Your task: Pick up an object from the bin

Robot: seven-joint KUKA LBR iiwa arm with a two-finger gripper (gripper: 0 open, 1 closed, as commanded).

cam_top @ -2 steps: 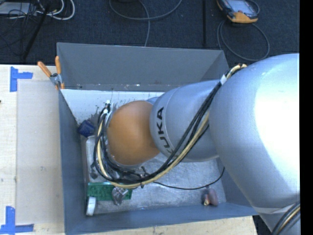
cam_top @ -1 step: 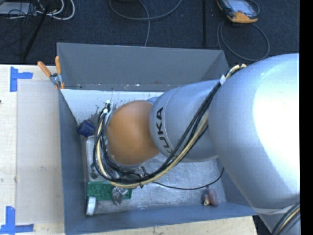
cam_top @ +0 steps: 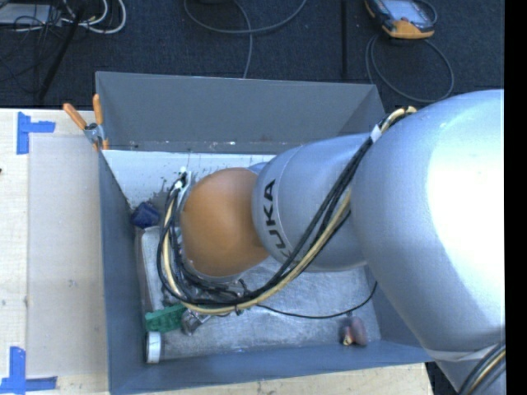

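At bin's (cam_top: 239, 113) lower-left corner, gripper (cam_top: 192, 318) beside green piece (cam_top: 164, 318); jaw opening: can't tell. Centre over it, descend straight.

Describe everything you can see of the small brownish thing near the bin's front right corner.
The small brownish thing is a stubby, rounded lump, pinkish-brown with a darker side; its material is unclear. It lies on the floor of the bin, close to the near wall and toward the right corner. It sits alone, with nothing visibly touching it.
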